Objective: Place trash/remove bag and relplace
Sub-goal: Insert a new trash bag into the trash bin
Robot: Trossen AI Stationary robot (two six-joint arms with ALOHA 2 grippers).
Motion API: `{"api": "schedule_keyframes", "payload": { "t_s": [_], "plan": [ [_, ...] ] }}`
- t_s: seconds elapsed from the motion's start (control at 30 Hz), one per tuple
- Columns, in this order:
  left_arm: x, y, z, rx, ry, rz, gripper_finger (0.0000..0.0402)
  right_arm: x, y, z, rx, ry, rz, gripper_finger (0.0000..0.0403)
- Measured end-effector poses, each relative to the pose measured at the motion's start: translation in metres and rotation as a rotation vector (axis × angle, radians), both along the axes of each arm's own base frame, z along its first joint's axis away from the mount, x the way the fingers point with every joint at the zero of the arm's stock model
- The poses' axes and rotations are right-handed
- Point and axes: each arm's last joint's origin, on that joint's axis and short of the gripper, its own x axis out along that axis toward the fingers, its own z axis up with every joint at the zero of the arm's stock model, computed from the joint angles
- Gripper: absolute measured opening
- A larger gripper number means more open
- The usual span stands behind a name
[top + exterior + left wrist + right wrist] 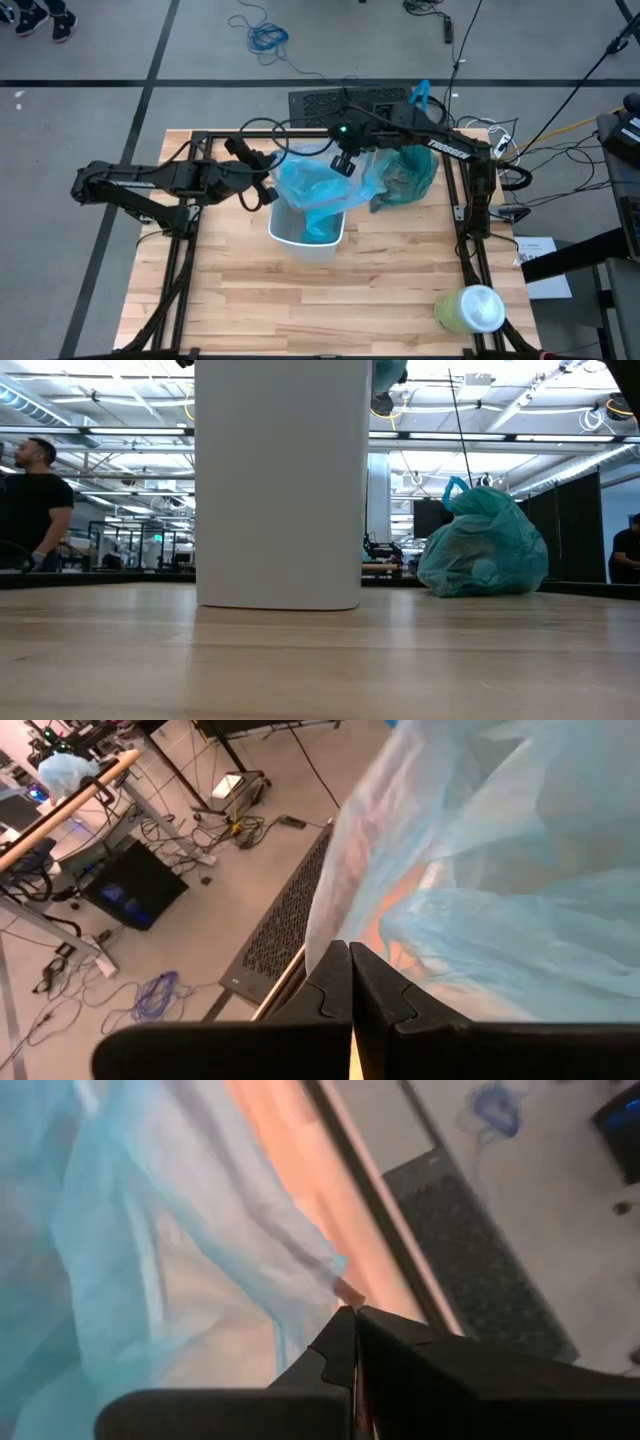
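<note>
Both end effectors clamped on the sky-blue bag (318, 190) over the white bin (306, 232) — left end effector (268, 190), right end effector (343, 165), full teal bag (405, 176) beside it on the tabletop (330, 300).

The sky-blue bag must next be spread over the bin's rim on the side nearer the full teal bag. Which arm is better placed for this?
Probably the right. Its gripper is shut on the sky-blue bag above the bin, on the side toward the teal bag. The left gripper pinches the bag's opposite edge.
</note>
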Motion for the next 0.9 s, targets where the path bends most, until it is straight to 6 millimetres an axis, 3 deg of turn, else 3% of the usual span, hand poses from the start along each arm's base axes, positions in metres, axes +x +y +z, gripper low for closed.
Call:
{"api": "schedule_keyframes", "payload": {
  "t_s": [0.33,0.9],
  "plan": [
    [-0.002,0.0,-0.004,-0.026,0.018,0.018,0.0,0.007,0.0,-0.036,0.066,0.12,0.004,0.0],
    [-0.004,-0.004,-0.006,-0.06,0.018,0.026,0.0,-0.002,0.012,-0.035,0.074,0.121,-0.001,0.0]
  ]
}}
